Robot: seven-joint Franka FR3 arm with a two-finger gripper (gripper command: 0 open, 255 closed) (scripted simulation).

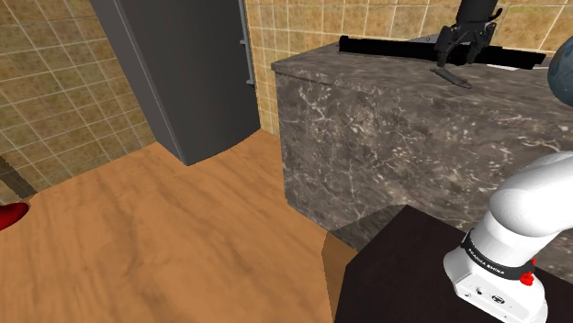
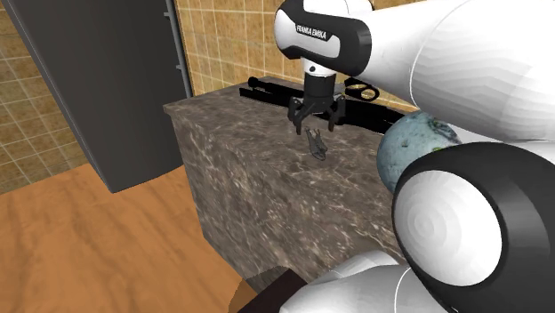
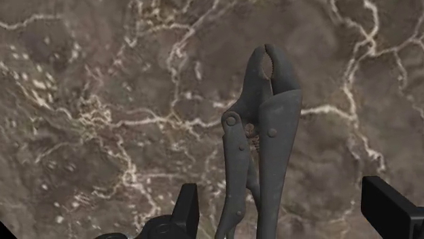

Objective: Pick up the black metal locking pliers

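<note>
**Figure: approach to the grasp.** One pair of dark grey locking pliers [image 1: 456,78] lies flat on the marble-patterned table [image 1: 386,138]. It sits towards the near edge, at about 2 o'clock from the middle of the shoulder view. The single black gripper [image 1: 456,62] hangs directly over the tool, pointing down. Its two jaws are spread apart, one on either side of the pliers' paired handles, and neither touches them, so nothing is held.

In the wrist view the locking pliers [image 3: 261,136] run lengthwise between the jaws of the gripper [image 3: 285,207], with the closed nose pointing away from the hand. This alignment appears deliberate: it would let the jaws close across the narrow width of the handles rather than along the tool. The pliers sit nearer one jaw than the other, so the closing may nudge them sideways.

In the second exterior view the gripper [image 2: 317,127] stands just above the pliers [image 2: 316,145]. One long black bar [image 2: 276,92] runs along the table's back edge at about 11 o'clock from them. One mottled blue-grey sphere [image 2: 418,151] lies at 3 o'clock.

Count: one arm, one gripper with two jaws, one pair of pliers, one bar, one sphere
</note>
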